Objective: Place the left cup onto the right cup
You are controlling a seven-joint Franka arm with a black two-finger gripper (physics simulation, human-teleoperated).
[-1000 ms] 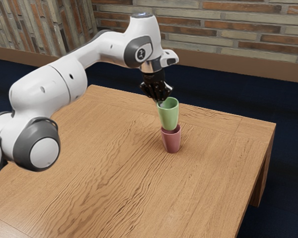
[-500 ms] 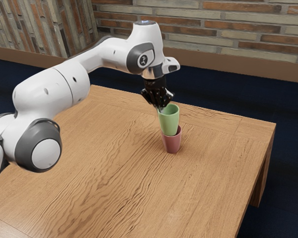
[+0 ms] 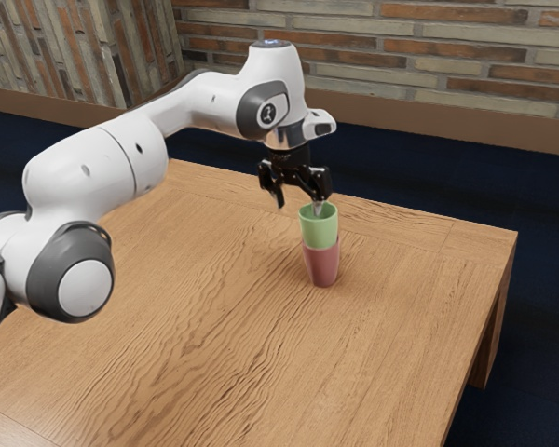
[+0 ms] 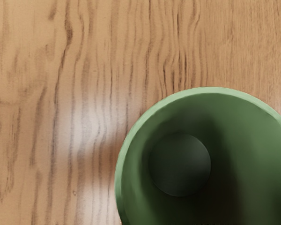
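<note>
The green cup (image 3: pixel 318 226) sits upright, nested deep inside the pink cup (image 3: pixel 322 265), near the far middle of the wooden table (image 3: pixel 214 307). My black gripper (image 3: pixel 298 199) hovers at the green cup's rim, open, its fingers spread wide: one finger hangs to the left of the cup, the other over the rim. In the wrist view I look straight down into the green cup (image 4: pixel 201 159), its round bottom dark, just under my hand.
The table's right edge (image 3: pixel 503 270) drops off to a dark blue floor. A brick wall (image 3: pixel 429 56) runs along the back. Bare wood lies in front of and left of the cups.
The gripper has opened and let go of the green cup, which has dropped deeper into the pink cup. The hand stays just above it.
</note>
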